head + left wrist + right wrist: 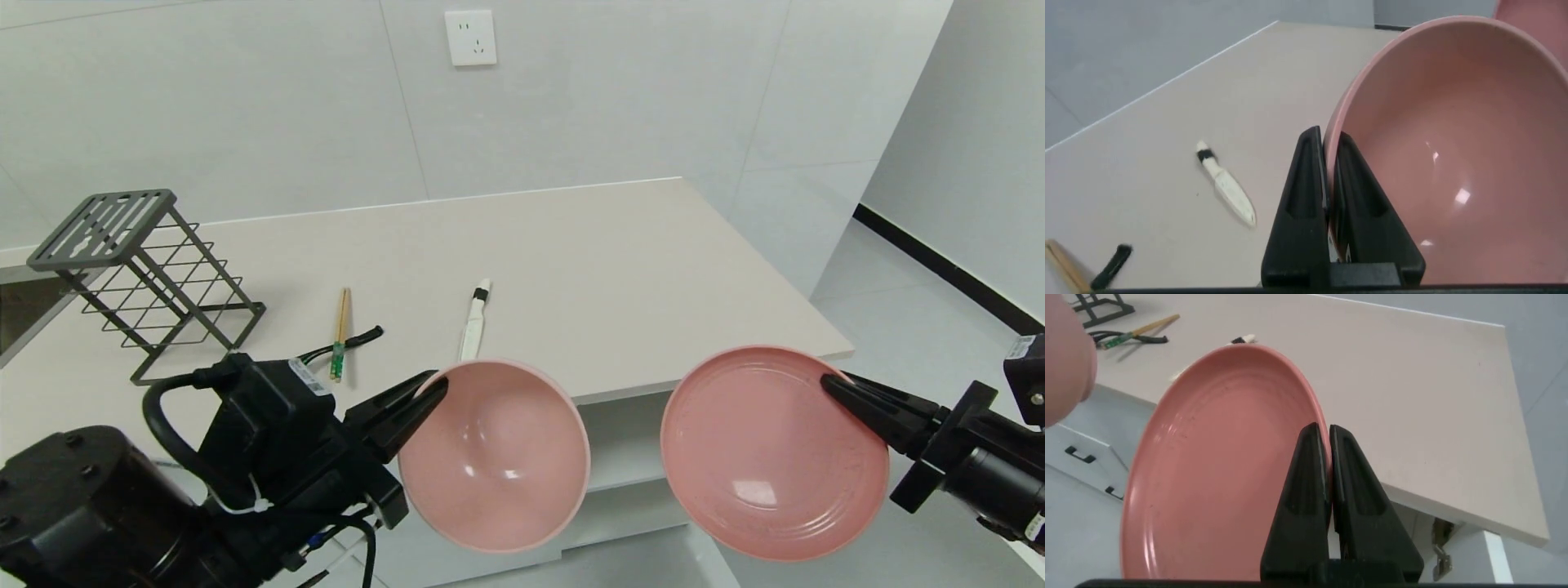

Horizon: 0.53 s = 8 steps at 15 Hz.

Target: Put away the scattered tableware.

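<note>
Beige desk [620,245] set against a white tiled wall [245,98]; white socket [470,37] on the wall above the desk; black skirting [939,260] along the floor, right of the desk.

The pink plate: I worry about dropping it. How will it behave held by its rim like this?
The plate looks rigid, so it likely won't flex. Its glossy face suggests it could slip, since the right gripper pinches only the rim. Held tilted from one edge, it may pivot in the fingers.

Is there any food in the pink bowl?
No, it is empty. The pink bowl is tipped on its side in the left tool, and its shiny inside is bare.
</note>
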Available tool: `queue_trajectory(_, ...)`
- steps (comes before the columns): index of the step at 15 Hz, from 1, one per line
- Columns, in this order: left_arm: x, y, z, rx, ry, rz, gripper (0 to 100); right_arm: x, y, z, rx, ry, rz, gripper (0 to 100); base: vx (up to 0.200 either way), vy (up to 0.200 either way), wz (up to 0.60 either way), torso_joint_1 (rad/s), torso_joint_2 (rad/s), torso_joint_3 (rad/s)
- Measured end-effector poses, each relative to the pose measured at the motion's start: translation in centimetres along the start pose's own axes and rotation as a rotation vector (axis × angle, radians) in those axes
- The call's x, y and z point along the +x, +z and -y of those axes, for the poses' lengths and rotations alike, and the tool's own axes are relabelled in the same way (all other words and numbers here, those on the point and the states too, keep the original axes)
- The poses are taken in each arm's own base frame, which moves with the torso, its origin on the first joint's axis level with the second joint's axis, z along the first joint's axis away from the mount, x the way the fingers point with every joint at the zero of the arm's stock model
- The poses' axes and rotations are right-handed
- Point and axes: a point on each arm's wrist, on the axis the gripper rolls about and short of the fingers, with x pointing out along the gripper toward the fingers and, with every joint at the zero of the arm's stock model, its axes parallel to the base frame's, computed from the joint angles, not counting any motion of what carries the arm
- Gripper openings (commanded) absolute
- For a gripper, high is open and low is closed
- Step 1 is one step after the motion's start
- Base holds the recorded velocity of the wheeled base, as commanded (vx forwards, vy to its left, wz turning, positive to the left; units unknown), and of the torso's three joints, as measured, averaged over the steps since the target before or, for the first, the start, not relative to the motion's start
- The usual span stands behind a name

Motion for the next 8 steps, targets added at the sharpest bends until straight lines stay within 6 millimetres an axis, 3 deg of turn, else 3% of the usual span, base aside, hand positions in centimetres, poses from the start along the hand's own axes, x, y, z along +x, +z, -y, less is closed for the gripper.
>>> queue_trajectory(4, -0.85, -0.33, -0.04, -0.003, 0.003, -0.022, 0, 0.08, -0.19, -0.26, 0.004, 0.015, -0.009, 0, 0.000, 0.000, 0.00, -0.194, 0.39, 0.188)
queue_trajectory(8, -1.13, -0.30, -0.05, -0.006, 0.005, -0.021, 0, 0.25, -0.36, -0.24, 0.006, 0.017, -0.016, 0, 0.000, 0.000, 0.00, -0.112, 0.22, 0.107)
